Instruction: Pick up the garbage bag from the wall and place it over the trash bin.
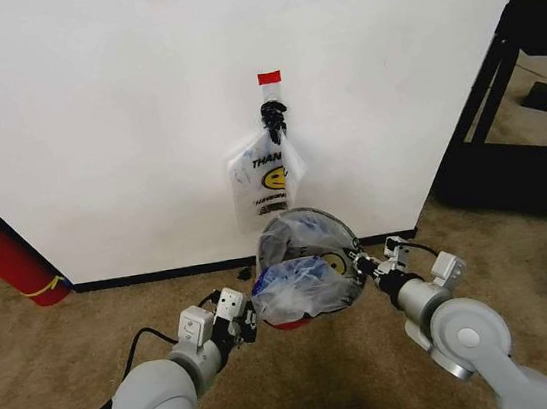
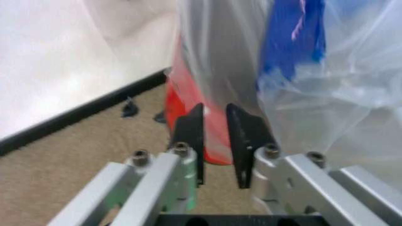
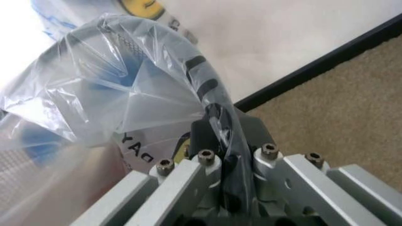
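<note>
Before the white wall (image 1: 119, 104), we stand at the trash bin (image 2: 213, 127). Left of the bin, our left gripper (image 1: 246, 321) hangs parted, gripping nothing. The garbage bag (image 1: 302, 266) drapes over the bin; right of it, our right gripper (image 1: 362, 265) pinches the bag's edge, apparently stretching it over the rim.

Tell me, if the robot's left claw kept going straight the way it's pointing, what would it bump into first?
Most likely the garbage bag, hanging over the trash bin's red side just ahead of the left gripper. Depth is hard to judge.
</note>
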Available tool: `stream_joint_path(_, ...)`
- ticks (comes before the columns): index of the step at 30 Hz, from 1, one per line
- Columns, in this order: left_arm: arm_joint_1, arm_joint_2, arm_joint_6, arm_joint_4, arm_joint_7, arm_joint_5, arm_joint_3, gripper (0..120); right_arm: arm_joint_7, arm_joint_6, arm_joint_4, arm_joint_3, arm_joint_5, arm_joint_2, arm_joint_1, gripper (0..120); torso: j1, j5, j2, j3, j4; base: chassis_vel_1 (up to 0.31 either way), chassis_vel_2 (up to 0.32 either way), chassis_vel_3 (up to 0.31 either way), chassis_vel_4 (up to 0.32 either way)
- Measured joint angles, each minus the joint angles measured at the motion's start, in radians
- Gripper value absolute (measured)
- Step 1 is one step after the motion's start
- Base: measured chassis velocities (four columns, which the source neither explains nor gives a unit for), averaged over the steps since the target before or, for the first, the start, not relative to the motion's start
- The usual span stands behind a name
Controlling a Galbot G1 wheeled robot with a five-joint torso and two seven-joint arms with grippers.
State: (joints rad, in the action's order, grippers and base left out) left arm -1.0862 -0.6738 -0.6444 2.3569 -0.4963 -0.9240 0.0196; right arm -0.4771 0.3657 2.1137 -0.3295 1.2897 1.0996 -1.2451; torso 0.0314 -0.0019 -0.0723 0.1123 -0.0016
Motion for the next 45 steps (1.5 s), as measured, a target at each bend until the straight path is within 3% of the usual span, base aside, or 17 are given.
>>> stream_joint_path(9, 0.011, 0.050, -0.024, 0.049, -0.100, 0.014, -0.033, 54, 0.003, 0.000, -0.013, -0.021, -0.043, 0.007, -0.018, 0, 0.000, 0.0000, 0.000, 0.000, -0.0001, 0.000, 0.000, 0.000, 0.000)
stream_joint_path(13, 0.022, 0.074, -0.025, 0.056, -0.118, 0.087, -0.043, 66, 0.007, 0.001, -0.020, -0.021, -0.058, 0.007, -0.021, 0, 0.000, -0.0001, 0.000, 0.000, 0.0001, 0.000, 0.000, 0.000, 0.000)
stream_joint_path(16, 0.062, 0.112, -0.017, 0.086, -0.076, 0.117, -0.056, 77, 0.009, 0.001, -0.022, -0.021, -0.073, 0.002, -0.024, 0, 0.000, 0.0001, 0.000, 0.000, 0.0001, 0.000, 0.000, 0.000, 0.000)
stream_joint_path(18, 0.090, 0.133, -0.014, 0.114, -0.048, 0.060, -0.066, 86, 0.010, 0.001, -0.025, -0.014, -0.076, -0.003, -0.019, 0, 0.000, 0.0000, 0.000, 0.000, -0.0005, 0.000, 0.000, 0.000, 0.000)
stream_joint_path(20, 0.136, 0.159, 0.040, 0.126, 0.041, -0.039, -0.059, 95, 0.012, 0.003, -0.030, -0.002, -0.079, -0.009, -0.011, 0, 0.000, 0.0006, 0.000, 0.000, 0.0007, 0.000, 0.000, 0.000, 0.000)
stream_joint_path(23, 0.172, 0.166, 0.071, 0.118, 0.103, -0.079, -0.042, 98, 0.014, 0.004, -0.032, 0.000, -0.080, -0.010, -0.010, 0, 0.000, 0.0000, 0.000, 0.000, 0.0007, 0.000, 0.000, 0.000, 0.000)
stream_joint_path(24, 0.260, 0.167, 0.093, 0.091, 0.193, -0.185, -0.001, 99, 0.014, 0.005, -0.033, 0.005, -0.082, -0.013, -0.007, 0, 0.000, -0.0002, 0.000, 0.000, 0.0001, 0.000, 0.000, 0.000, 0.000)
stream_joint_path(26, 0.368, 0.152, 0.097, 0.062, 0.227, -0.339, 0.040, 100, 0.015, 0.007, -0.039, 0.025, -0.082, -0.016, 0.008, 0, 0.000, 0.0001, 0.000, 0.000, -0.0006, 0.000, 0.000, 0.000, 0.000)
stream_joint_path(28, 0.451, 0.140, 0.093, 0.031, 0.241, -0.409, 0.093, 100, 0.015, 0.009, -0.040, 0.040, -0.082, -0.018, 0.017, 0, 0.000, 0.0006, 0.000, 0.000, 0.0004, 0.000, 0.000, 0.000, 0.000)
stream_joint_path(29, 0.451, 0.140, 0.093, 0.031, 0.241, -0.409, 0.093, 100, 0.015, 0.009, -0.040, 0.040, -0.082, -0.018, 0.017, 0, 0.000, 0.0006, 0.000, 0.000, 0.0004, 0.000, 0.000, 0.000, 0.000)
stream_joint_path(33, 0.633, 0.115, 0.080, -0.044, 0.271, -0.486, 0.253, 100, 0.015, 0.016, -0.023, 0.050, -0.081, -0.021, 0.010, 0, 0.000, -0.0001, 0.000, 0.000, 0.0002, 0.000, 0.000, 0.000, 0.000)
stream_joint_path(37, 0.651, 0.112, 0.078, -0.049, 0.274, -0.493, 0.272, 100, 0.015, 0.017, -0.022, 0.051, -0.080, -0.021, 0.010, 0, 0.000, -0.0001, 0.000, 0.000, 0.0000, 0.000, 0.000, 0.000, 0.000)
stream_joint_path(38, 0.788, 0.080, 0.060, -0.100, 0.301, -0.516, 0.415, 100, 0.015, 0.019, -0.014, 0.050, -0.078, -0.028, 0.005, 0, 0.000, 0.0003, 0.000, 0.000, -0.0004, 0.000, 0.000, 0.000, 0.000)
stream_joint_path(39, 0.831, 0.068, 0.049, -0.118, 0.308, -0.517, 0.457, 100, 0.015, 0.020, -0.012, 0.049, -0.077, -0.031, 0.004, 0, 0.000, 0.0004, 0.000, 0.000, -0.0006, 0.000, 0.000, 0.000, 0.000)
stream_joint_path(43, 0.868, 0.056, 0.032, -0.137, 0.312, -0.518, 0.492, 100, 0.015, 0.020, -0.011, 0.048, -0.075, -0.034, 0.004, 0, 0.000, 0.0003, 0.000, 0.000, -0.0002, 0.000, 0.000, 0.000, 0.000)
stream_joint_path(45, 0.936, 0.047, -0.027, -0.185, 0.319, -0.523, 0.566, 100, 0.016, 0.023, -0.004, 0.046, -0.072, -0.047, -0.001, 0, 0.000, -0.0005, 0.000, 0.000, 0.0002, 0.000, 0.000, 0.000, 0.000)
